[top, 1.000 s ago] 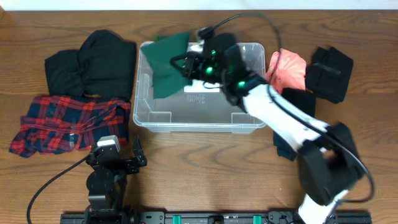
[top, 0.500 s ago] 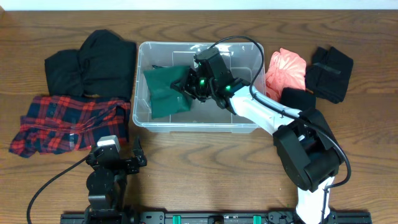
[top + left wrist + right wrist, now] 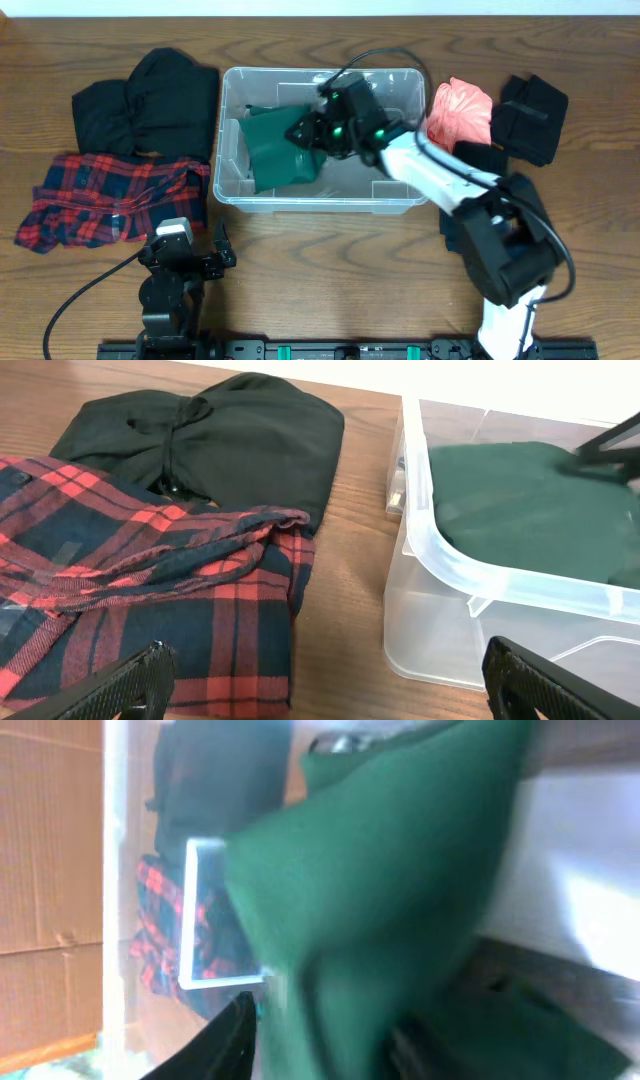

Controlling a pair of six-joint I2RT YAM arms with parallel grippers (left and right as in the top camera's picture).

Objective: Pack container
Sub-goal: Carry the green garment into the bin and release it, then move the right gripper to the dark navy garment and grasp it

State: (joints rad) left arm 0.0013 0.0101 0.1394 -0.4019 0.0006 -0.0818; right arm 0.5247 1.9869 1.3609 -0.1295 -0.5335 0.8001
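Inside the clear container (image 3: pixel 300 200), the right gripper (image 3: pixel 308 132) meets a dark green garment (image 3: pixel 275 150) (its grip lost in blur), while the left gripper (image 3: pixel 325 650) hangs wide apart.

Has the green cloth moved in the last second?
Yes. The green cloth went from over the container's far rim down into its left half.
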